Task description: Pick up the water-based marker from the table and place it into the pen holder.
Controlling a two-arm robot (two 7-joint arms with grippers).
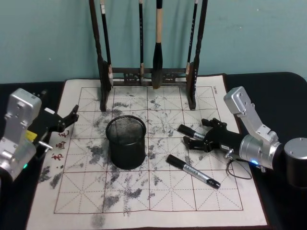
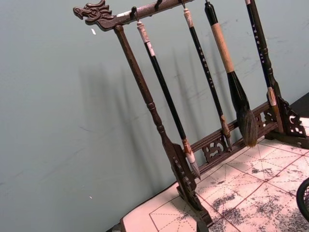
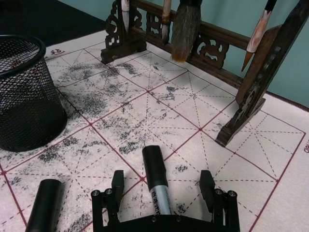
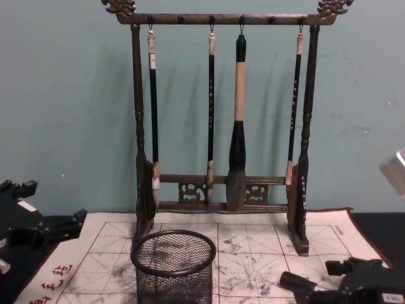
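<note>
One water-based marker (image 1: 186, 130), black cap and grey barrel, lies on the white mat (image 1: 158, 201) of the table, right of the pen holder (image 1: 126, 142). My right gripper (image 1: 199, 135) is down at the mat, open, with a finger on each side of this marker (image 3: 155, 176); the fingers (image 3: 117, 182) stand clear of the barrel. A second marker (image 1: 193, 171) lies loose nearer the front. The pen holder (image 3: 24, 96) is a black mesh cup standing upright near the mat's middle. My left gripper (image 1: 67, 120) rests open at the mat's left edge.
A dark wooden brush rack (image 1: 148, 72) with several hanging brushes stands along the back of the mat, its foot (image 3: 241, 121) just beyond the right gripper. The mat between the markers and the pen holder is bare. A thin black cable loop (image 1: 238, 170) lies by the right wrist.
</note>
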